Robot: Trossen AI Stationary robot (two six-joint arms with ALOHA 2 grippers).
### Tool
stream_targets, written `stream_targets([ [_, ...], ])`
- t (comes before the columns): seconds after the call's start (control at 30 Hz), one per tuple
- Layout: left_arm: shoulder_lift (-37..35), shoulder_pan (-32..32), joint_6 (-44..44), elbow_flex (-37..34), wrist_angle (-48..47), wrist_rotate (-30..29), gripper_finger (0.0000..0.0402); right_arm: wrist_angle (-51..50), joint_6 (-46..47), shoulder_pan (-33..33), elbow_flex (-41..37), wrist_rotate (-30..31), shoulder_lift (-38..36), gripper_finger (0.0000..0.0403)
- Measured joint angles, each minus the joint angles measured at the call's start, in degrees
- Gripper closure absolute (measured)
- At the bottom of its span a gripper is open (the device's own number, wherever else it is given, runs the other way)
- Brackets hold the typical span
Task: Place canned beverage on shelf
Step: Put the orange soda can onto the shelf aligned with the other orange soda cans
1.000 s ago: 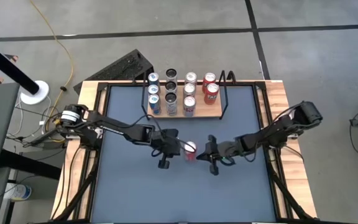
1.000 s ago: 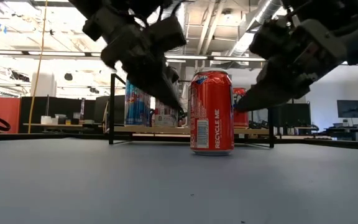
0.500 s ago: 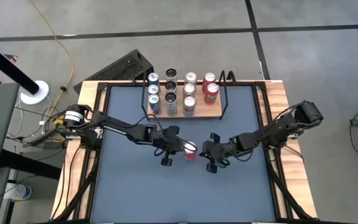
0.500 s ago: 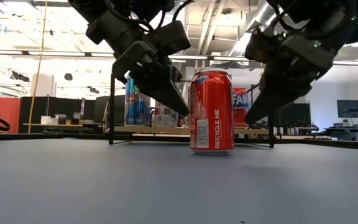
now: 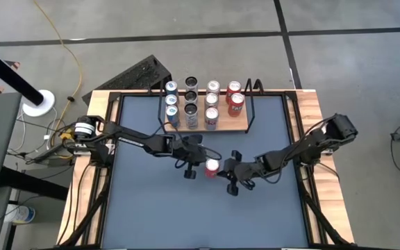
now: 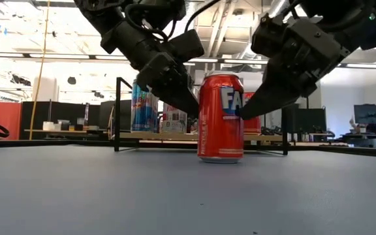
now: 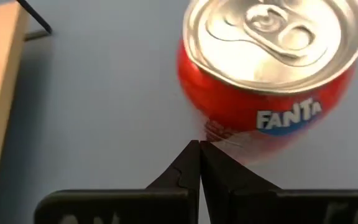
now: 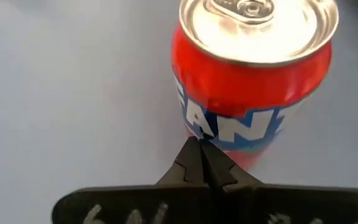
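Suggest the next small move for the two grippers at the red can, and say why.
Probably open one gripper, likely the left gripper, to take the can. Both it and the right gripper are shut, tips against opposite sides of the upright can on the table, so nothing holds it. The shelf lies beyond, with free board at its right end.

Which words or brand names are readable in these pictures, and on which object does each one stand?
"FANTA": on the red can standing on the table, read whole in the left wrist view.
"FA": start of the same word on that can, low view.
"EAN": partial, from "FANTA", right wrist view.
Cans on the shelf: "FA" on a red one in an earlier low view; other labels too small to read.
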Motion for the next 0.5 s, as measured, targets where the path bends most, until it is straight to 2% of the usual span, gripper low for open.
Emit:
stream_targets([
  [0.27,3.8,1.5,0.1,1.6,4.1,3.0,0.0401,5.2,-0.1,0.9,0.4,-1.3,5.2,0.0403],
  [0.4,3.6,1.9,1.2,3.2,1.3,2.9,0.0401,2.3,-0.1,1.7,1.5,-2.6,5.7,0.0403],
  [0.5,2.0,2.0,2.2,5.4,-4.6,0.2,0.0401,-0.4,0.0,2.8,2.8,-2.7,4.3,0.0403],
])
